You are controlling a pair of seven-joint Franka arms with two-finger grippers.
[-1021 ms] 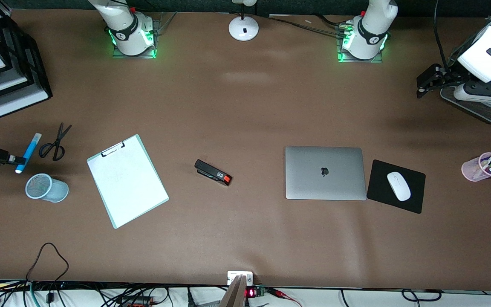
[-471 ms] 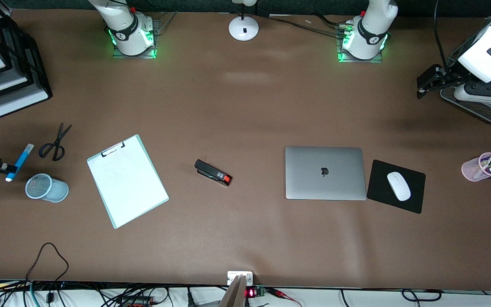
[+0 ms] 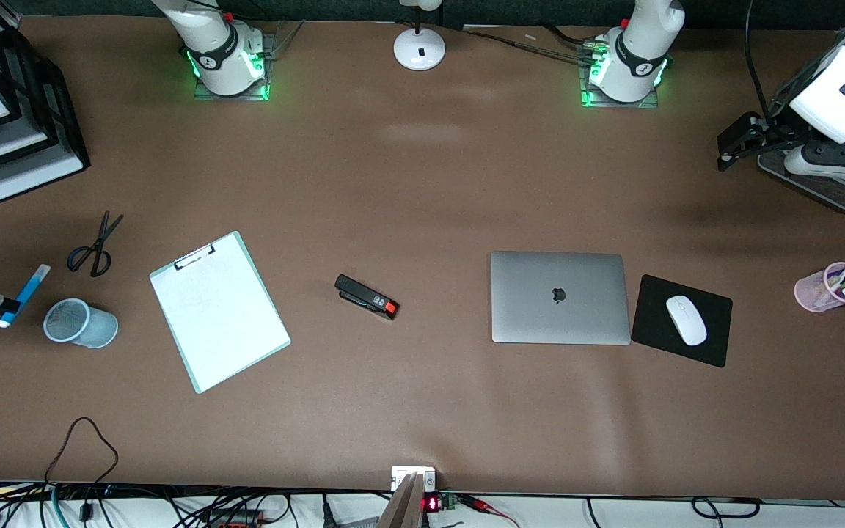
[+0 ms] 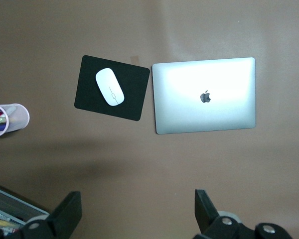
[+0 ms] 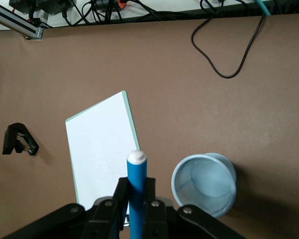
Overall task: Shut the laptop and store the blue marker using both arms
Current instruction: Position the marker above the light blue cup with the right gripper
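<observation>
Right wrist view: I have the right gripper [image 5: 135, 199] with jaws clamped on the blue marker [image 5: 136, 191], pale end leading, just beside the blue mesh cup [image 5: 204, 183]; left gripper [image 4: 134, 214] wide apart, empty, waiting; laptop [image 3: 559, 297] shut.

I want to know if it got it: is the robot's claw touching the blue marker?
Touching. The right wrist view shows the right gripper shut on the blue marker, fingers pressed against both its sides.
</observation>
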